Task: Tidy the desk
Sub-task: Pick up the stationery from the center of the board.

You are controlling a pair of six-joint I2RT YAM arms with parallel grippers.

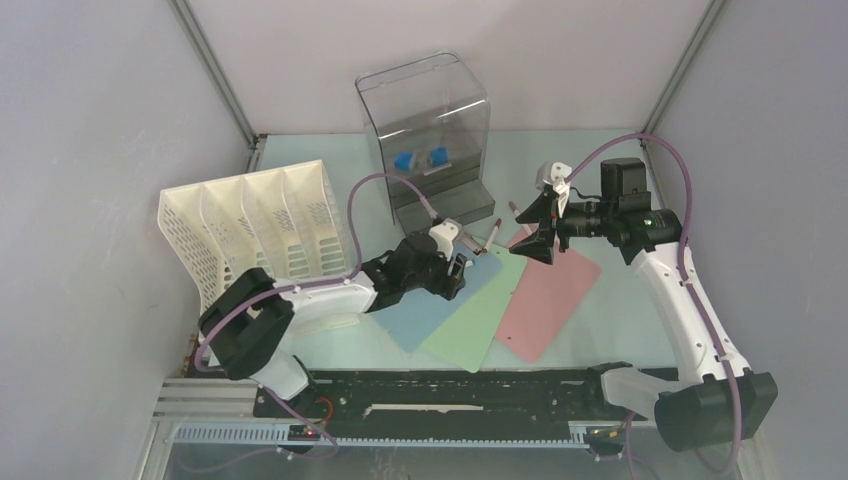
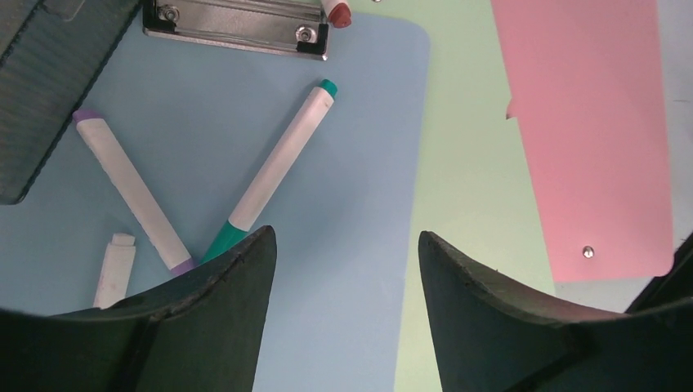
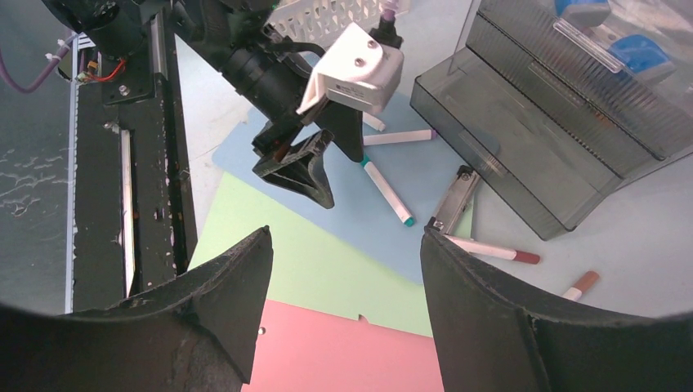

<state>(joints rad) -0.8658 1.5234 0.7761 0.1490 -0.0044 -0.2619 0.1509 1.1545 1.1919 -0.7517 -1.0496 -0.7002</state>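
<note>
**A:** Where does the tabletop sit?

**B:** The tabletop is a flat, pale mint-green slab that fills the floor of the cell. Grey walls stand around it, and one black rail runs along the near edge.

**A:** What lies on it?

**B:** Three thin, smooth boards with rounded corners, fanned and overlapping near the middle. There is a blue clipboard with one shiny metal clip and a green board under its edge. The third is a pink board with a small notch and one rivet.

**A:** Any markers?

**B:** Four slim white-barrelled ones for certain. A purple-capped marker and a teal-capped marker lie on the blue clipboard, their ends close together in a V. A short white piece lies beside them, partly hidden. A dark-red marker lies by the clip, and a brown-capped marker is on bare tabletop near the drawer.

**A:** And further out?

**B:** One white slotted plastic file rack stands at the left. One clear plastic drawer box stands at the back, with its smoky ribbed drawer pulled out. Two blue items sit inside, too small to name.

**A:** The arms?

**B:** The left end effector hangs over the blue clipboard with its jaws spread wide and nothing between them. The right end effector hangs over the green and pink boards, also spread wide and holding nothing.
</note>
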